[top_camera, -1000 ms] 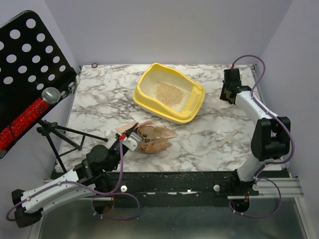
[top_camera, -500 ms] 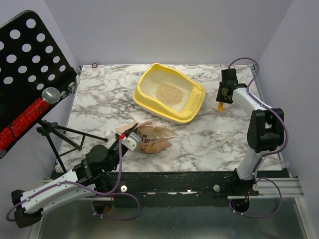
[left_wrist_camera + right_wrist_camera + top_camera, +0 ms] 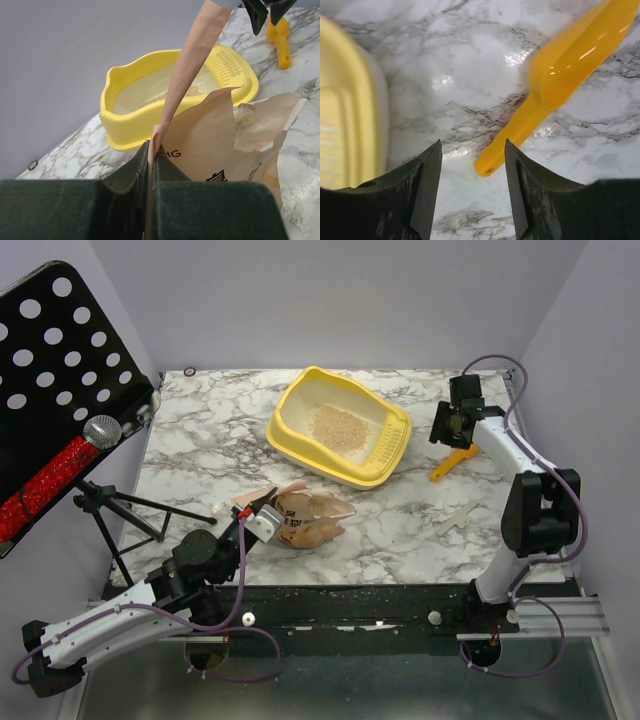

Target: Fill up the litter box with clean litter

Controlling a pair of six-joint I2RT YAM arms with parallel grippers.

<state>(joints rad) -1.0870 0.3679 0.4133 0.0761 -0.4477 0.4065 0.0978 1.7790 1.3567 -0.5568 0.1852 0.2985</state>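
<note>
The pale-yellow litter box [image 3: 288, 410] stands at the back middle of the marble table, with a heap of clean litter [image 3: 338, 425] inside. It also shows in the left wrist view [image 3: 125, 125] with the litter [image 3: 192, 91]. My left gripper [image 3: 262, 517] is shut on a flap of the crumpled paper bag [image 3: 318, 520], which lies on the table; the pinch shows in the left wrist view [image 3: 150, 150]. My right gripper [image 3: 447, 432] is open and empty, just above the handle end of the yellow-orange scoop [image 3: 452, 462], which lies on the table [image 3: 570, 70] right of the box.
A black perforated music stand [image 3: 60, 370], a microphone [image 3: 100, 430] and a tripod [image 3: 120, 510] stand at the left. A small ring [image 3: 189, 371] lies at the back left corner. A tape cross [image 3: 458, 518] is on the table at the right.
The scoop hung from my right gripper half a second ago; now it lies on the table and the jaws are open above its handle. The left arm and bag have not moved.
</note>
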